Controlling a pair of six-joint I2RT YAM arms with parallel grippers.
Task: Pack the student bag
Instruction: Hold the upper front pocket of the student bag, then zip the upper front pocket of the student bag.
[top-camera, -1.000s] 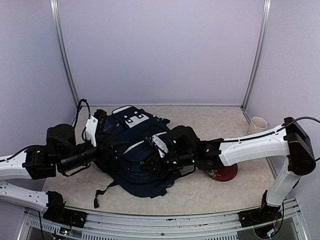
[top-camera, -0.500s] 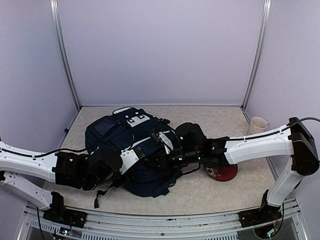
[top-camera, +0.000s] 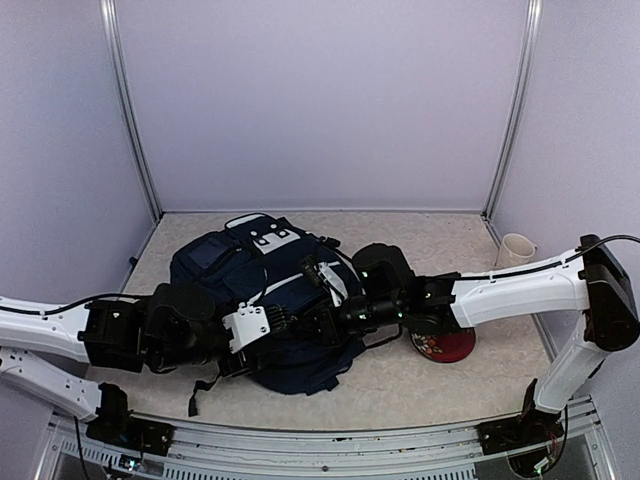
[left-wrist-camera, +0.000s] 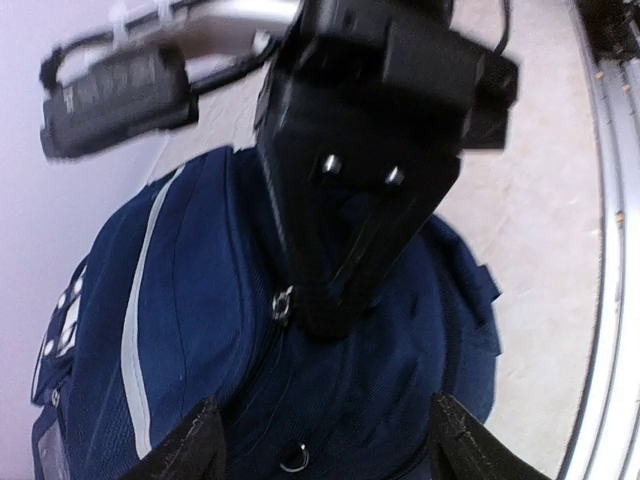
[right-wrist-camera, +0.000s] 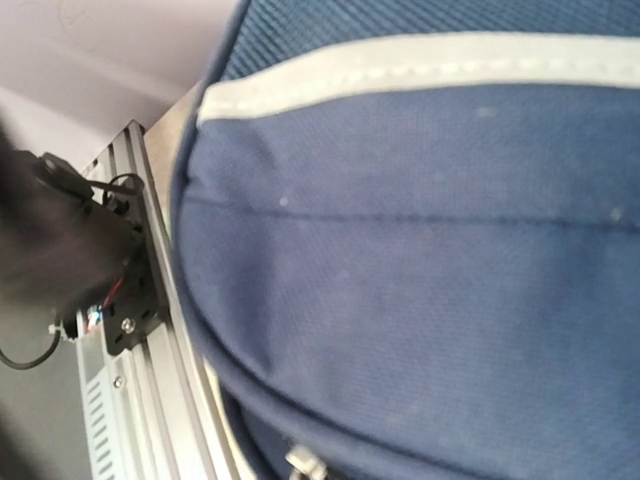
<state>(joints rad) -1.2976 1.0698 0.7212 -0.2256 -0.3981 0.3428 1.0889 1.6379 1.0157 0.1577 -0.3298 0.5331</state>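
Looking down from overhead, we've got the student bag (top-camera: 215, 262) lying on the counter (top-camera: 400, 240), left of centre, its white top patch (top-camera: 272, 240) toward the back wall. Both arms reach in low from either side and meet over its near half.

From the left wrist view, the left claw (left-wrist-camera: 322, 410) is spread wide: we see one finger at each bottom corner, with nothing pinched between them, only navy fabric below. Straight ahead is the right claw (left-wrist-camera: 332, 318), black and tapering, its jaws closed to a point and pressed down on the bag's zipper line. A small metal zip pull (left-wrist-camera: 283, 300) sits right at that tip, touching or very nearly so; we can't tell whether the claw actually pinches it. A second metal ring (left-wrist-camera: 293, 460) shows lower down on the fabric.

Over on the right wrist view, navy cloth fills almost everything, crossed by the white stripe trim (right-wrist-camera: 420, 60), with the metal frame rail (right-wrist-camera: 130, 330) at lower left.

Back overhead, a red plate (top-camera: 450, 347) lies on the counter, partly under the right forearm, and a pale cup (top-camera: 517, 249) stands near the right rear corner, well apart from the bag.
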